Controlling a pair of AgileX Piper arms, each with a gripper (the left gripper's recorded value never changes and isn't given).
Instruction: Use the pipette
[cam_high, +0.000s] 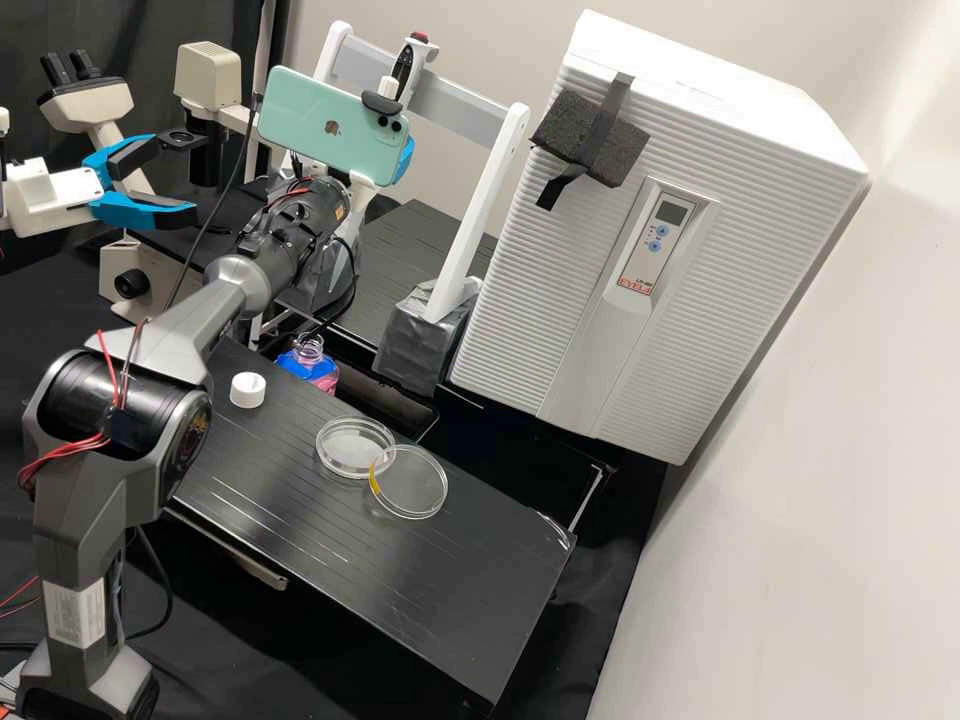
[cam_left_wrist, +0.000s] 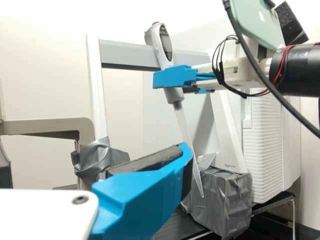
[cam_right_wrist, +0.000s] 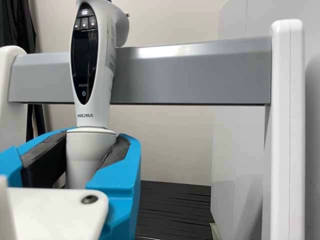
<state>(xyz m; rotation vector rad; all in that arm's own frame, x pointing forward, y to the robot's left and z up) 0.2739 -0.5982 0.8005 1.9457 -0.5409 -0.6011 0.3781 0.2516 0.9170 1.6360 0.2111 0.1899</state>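
Pipette (cam_right_wrist: 92, 75) is gripped at its lower barrel by the right gripper (cam_right_wrist: 75, 155), blue fingers closed on it, just in front of the rack's grey crossbar (cam_right_wrist: 200, 75). The left gripper (cam_high: 170, 178) is held well apart near the microscope (cam_high: 125, 275), fingers spread and empty. The step is judged to be hanging the pipette on the rack. The grip should be opened and the body left hanging on the bar. The long clear tip (cam_left_wrist: 192, 165) should be kept off the taped foot (cam_left_wrist: 225, 200) before anything is carried toward the open bottle (cam_high: 312, 362).
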